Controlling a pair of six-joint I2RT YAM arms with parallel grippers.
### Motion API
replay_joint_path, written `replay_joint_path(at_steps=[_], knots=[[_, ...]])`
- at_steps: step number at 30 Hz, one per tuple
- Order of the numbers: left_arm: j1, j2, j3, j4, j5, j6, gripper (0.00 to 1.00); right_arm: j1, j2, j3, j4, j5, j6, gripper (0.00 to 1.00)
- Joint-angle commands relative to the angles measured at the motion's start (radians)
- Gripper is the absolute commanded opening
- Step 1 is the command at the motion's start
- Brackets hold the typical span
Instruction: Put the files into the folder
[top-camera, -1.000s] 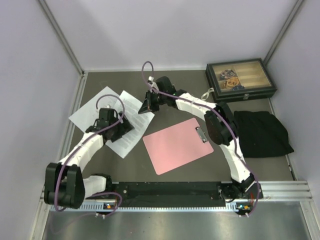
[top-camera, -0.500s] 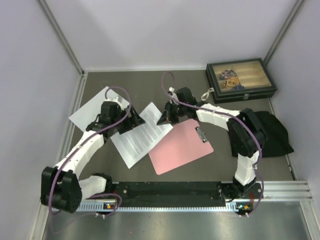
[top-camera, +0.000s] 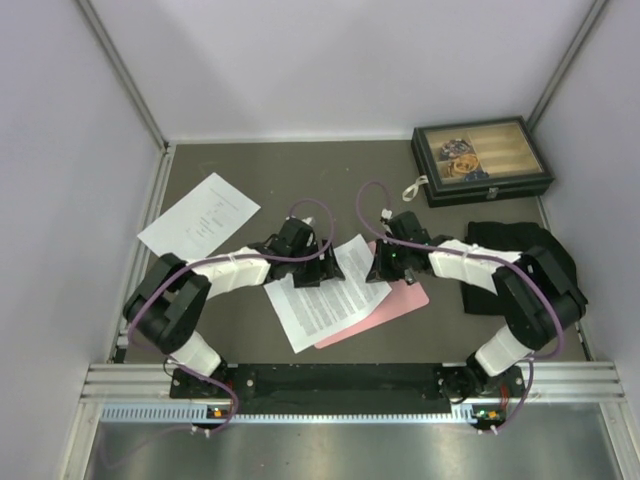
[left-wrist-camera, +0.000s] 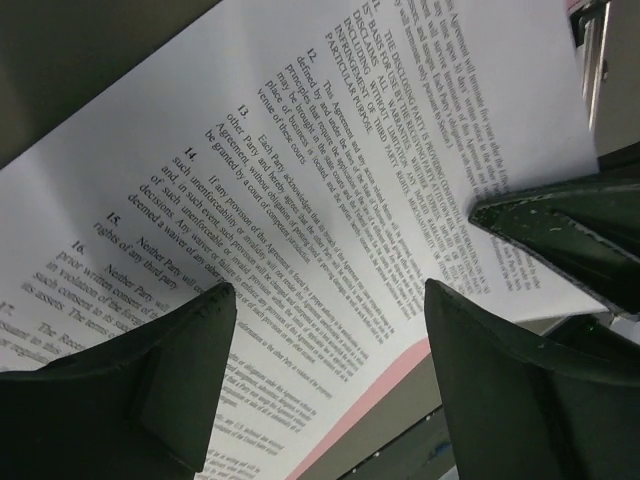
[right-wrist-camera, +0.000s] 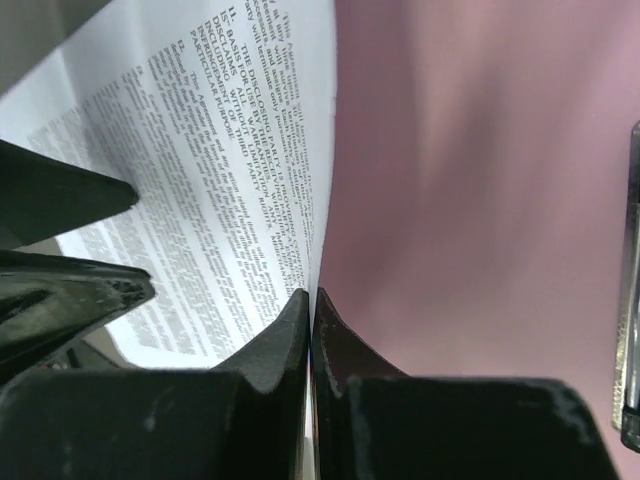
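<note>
Top external view: the printed sheet (top-camera: 318, 300) has slid right onto the folder (top-camera: 408, 296), covering its left part! The right hand (right-wrist-camera: 311, 296) pinches the sheet's edge, while the left hand (left-wrist-camera: 328, 290) is spread above it. The sparse sheet (top-camera: 198, 215) stays far left of the folder, with bare counter (top-camera: 300, 170) behind.

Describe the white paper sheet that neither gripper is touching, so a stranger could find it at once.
Start at the dark grey table and go to its far left side. The white sheet lies flat there, alone. It carries only sparse print, unlike the densely printed sheet overlapping the pink clipboard.
</note>
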Motion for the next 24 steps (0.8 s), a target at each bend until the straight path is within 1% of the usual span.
replay_joint_path(at_steps=[1, 3, 5, 6, 7, 8, 9, 11, 12, 14, 16, 17, 18, 19, 20, 21, 23, 24], knots=[[-0.014, 0.061, 0.051, 0.081, -0.044, -0.038, 0.80, 0.000, -0.062, -0.021, 0.007, 0.126, -0.018, 0.00], [-0.017, 0.086, 0.054, 0.078, -0.058, -0.041, 0.80, -0.002, -0.086, -0.029, -0.013, 0.164, -0.017, 0.00], [-0.017, 0.109, 0.057, 0.075, -0.061, -0.041, 0.80, -0.003, -0.099, -0.035, -0.033, 0.171, -0.020, 0.00], [-0.017, 0.117, 0.062, 0.067, -0.068, -0.039, 0.80, 0.000, -0.106, -0.034, -0.051, 0.165, -0.033, 0.06], [-0.017, 0.126, 0.073, 0.046, -0.073, -0.033, 0.80, 0.000, -0.117, -0.027, -0.068, 0.165, -0.046, 0.15], [-0.017, 0.140, 0.077, 0.037, -0.076, -0.030, 0.80, 0.001, -0.132, -0.027, -0.083, 0.168, -0.064, 0.27], [-0.017, 0.144, 0.080, 0.027, -0.085, -0.026, 0.79, 0.000, -0.175, -0.026, -0.137, 0.218, -0.101, 0.48], [-0.017, 0.149, 0.086, 0.000, -0.108, -0.012, 0.79, -0.008, -0.217, -0.003, -0.203, 0.298, -0.138, 0.65], [-0.017, 0.147, 0.088, -0.006, -0.114, -0.006, 0.79, -0.034, -0.234, 0.003, -0.240, 0.344, -0.177, 0.78], [-0.017, 0.147, 0.099, -0.035, -0.130, 0.017, 0.79, -0.086, -0.252, 0.020, -0.257, 0.330, -0.217, 0.84], [-0.017, 0.146, 0.117, -0.059, -0.143, 0.057, 0.80, -0.141, -0.234, 0.041, -0.280, 0.315, -0.239, 0.85], [-0.017, 0.146, 0.128, -0.100, -0.165, 0.074, 0.80, -0.144, -0.220, 0.052, -0.295, 0.320, -0.257, 0.84], [-0.017, 0.149, 0.151, -0.120, -0.180, 0.092, 0.80, -0.144, -0.206, 0.066, -0.303, 0.324, -0.266, 0.69], [-0.016, 0.150, 0.166, -0.146, -0.193, 0.138, 0.80, -0.143, -0.177, 0.075, -0.308, 0.315, -0.268, 0.59], [-0.015, 0.163, 0.180, -0.169, -0.209, 0.161, 0.81, -0.138, -0.166, 0.075, -0.306, 0.307, -0.279, 0.49], [-0.015, 0.167, 0.213, -0.222, -0.220, 0.178, 0.81, -0.132, -0.157, 0.075, -0.305, 0.315, -0.283, 0.43], [-0.015, 0.175, 0.228, -0.244, -0.223, 0.221, 0.81, -0.106, -0.136, 0.075, -0.312, 0.356, -0.297, 0.45], [-0.015, 0.175, 0.231, -0.255, -0.220, 0.226, 0.81, -0.102, -0.128, 0.077, -0.317, 0.372, -0.300, 0.49]])
